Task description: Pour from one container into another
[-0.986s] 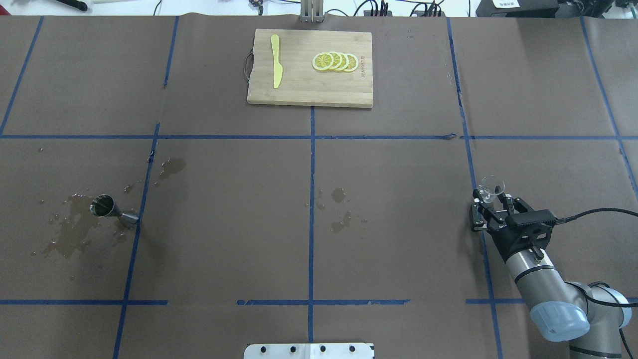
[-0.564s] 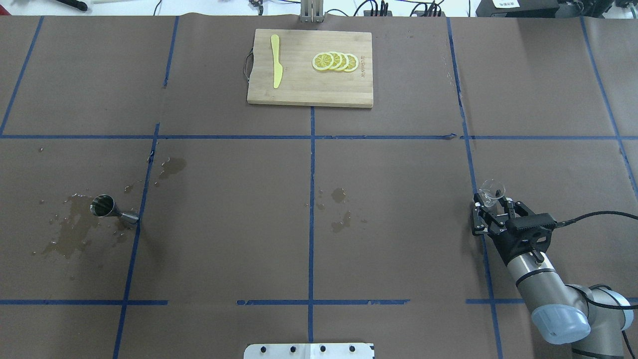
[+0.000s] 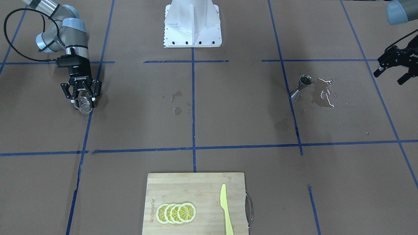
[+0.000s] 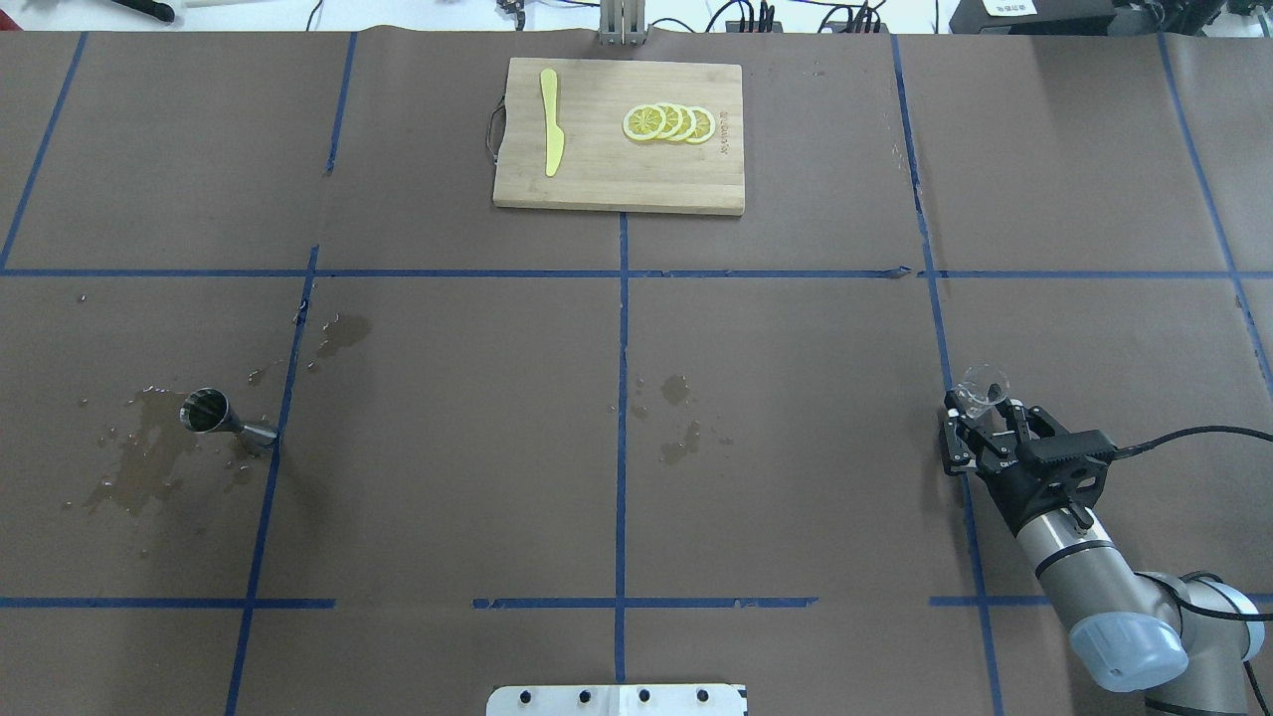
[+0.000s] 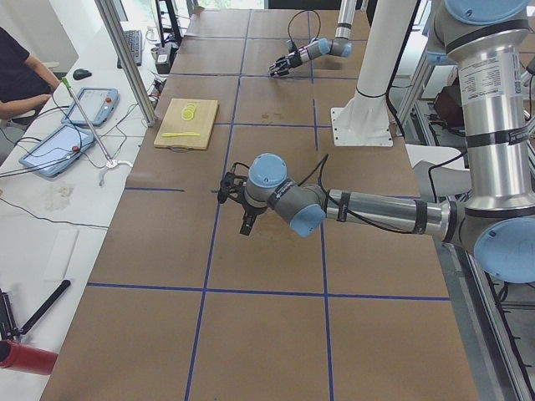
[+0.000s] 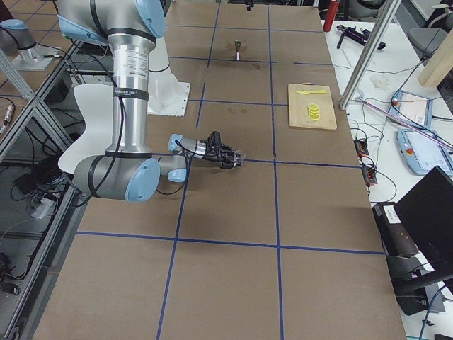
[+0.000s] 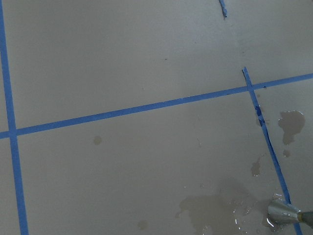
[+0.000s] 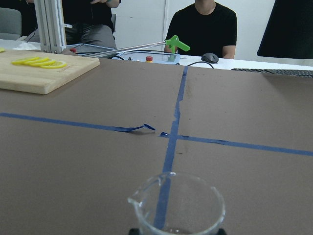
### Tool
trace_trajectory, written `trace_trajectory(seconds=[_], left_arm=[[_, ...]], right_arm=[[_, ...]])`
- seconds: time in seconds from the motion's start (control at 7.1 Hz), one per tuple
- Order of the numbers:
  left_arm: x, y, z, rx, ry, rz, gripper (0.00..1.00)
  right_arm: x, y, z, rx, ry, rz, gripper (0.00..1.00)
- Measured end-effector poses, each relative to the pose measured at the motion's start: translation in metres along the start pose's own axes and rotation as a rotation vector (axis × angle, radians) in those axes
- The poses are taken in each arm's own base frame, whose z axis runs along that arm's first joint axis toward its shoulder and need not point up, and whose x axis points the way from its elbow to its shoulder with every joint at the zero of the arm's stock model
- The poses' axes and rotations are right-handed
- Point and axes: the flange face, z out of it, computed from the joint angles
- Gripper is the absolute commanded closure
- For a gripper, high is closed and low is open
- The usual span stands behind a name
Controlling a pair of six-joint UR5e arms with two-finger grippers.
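The right jaws hold the glass cup [image 4: 980,383], which looks empty. Puddles [image 4: 139,467] lie by the steel jigger [image 4: 227,423], far left. Pouring seems done. Left jaws are wide.

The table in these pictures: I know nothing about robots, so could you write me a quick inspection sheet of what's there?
Surface: brown paper table with a blue tape grid; wet patches, the biggest puddle beside the steel jigger.
Job's things: glass cup in the right gripper; steel jigger standing far off, on the robot's left side.
Clutter: cutting board with lemon slices and a yellow knife.
Grippers: right gripper closed on the glass cup; left gripper open, empty.
Cables: black cable from the right wrist; more along the far edge.
Surroundings: seated person at a side desk.
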Motion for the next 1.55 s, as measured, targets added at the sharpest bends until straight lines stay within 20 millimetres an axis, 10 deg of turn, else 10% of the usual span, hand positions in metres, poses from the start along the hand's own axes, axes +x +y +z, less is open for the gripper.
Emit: trace_trajectory(seconds=[0.7, 1.13, 1.55], left_arm=[[-0.003, 0.005, 0.0, -0.002, -0.002, -0.005, 0.0], [-0.004, 0.006, 0.0, -0.004, -0.003, -0.01, 0.0], [-0.007, 0.008, 0.003, -0.011, -0.004, -0.016, 0.0]], right_arm=[[0.011, -0.009, -0.023, -0.071, -0.076, 0.04, 0.0], [0.076, -0.044, -0.079, -0.317, -0.176, 0.019, 0.0], [0.13, -0.075, -0.079, -0.514, -0.181, 0.045, 0.0]])
